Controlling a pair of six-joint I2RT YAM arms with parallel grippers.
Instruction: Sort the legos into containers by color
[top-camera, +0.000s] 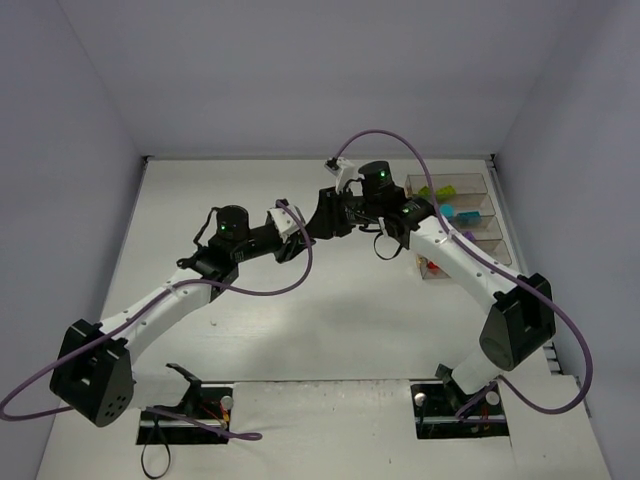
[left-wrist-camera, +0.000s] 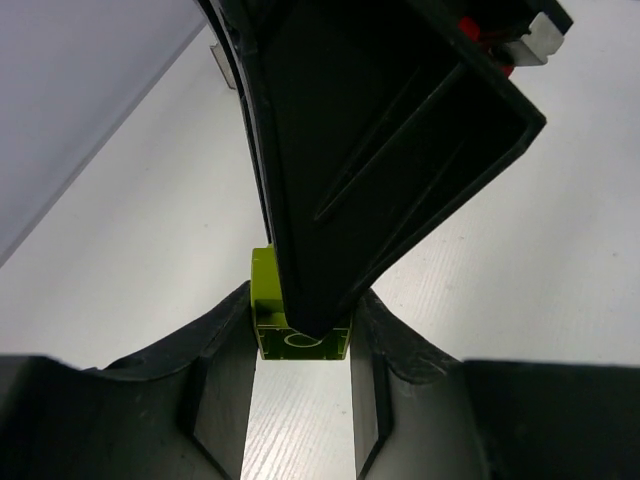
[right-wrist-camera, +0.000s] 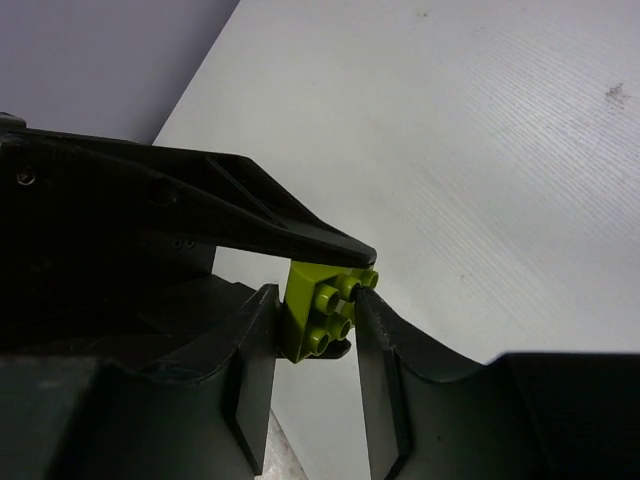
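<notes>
One lime green lego (left-wrist-camera: 266, 292) hangs above the table between both grippers. In the left wrist view my left gripper (left-wrist-camera: 303, 318) is shut on its sides, hollow underside facing the camera, and a black finger (left-wrist-camera: 380, 150) of the right gripper crosses over it. In the right wrist view the right gripper (right-wrist-camera: 315, 300) closes on the same lego (right-wrist-camera: 312, 300), studs facing the camera, both fingers touching it. From above, the two grippers (top-camera: 318, 220) meet mid-table and hide the lego. The containers (top-camera: 482, 186) stand at the far right, holding lime (top-camera: 437, 191), teal (top-camera: 462, 213) and red (top-camera: 432, 267) legos.
The right arm's forearm (top-camera: 455, 255) runs over the near containers. A purple cable (top-camera: 400, 145) loops above the right wrist. White walls close the table at the back and on both sides.
</notes>
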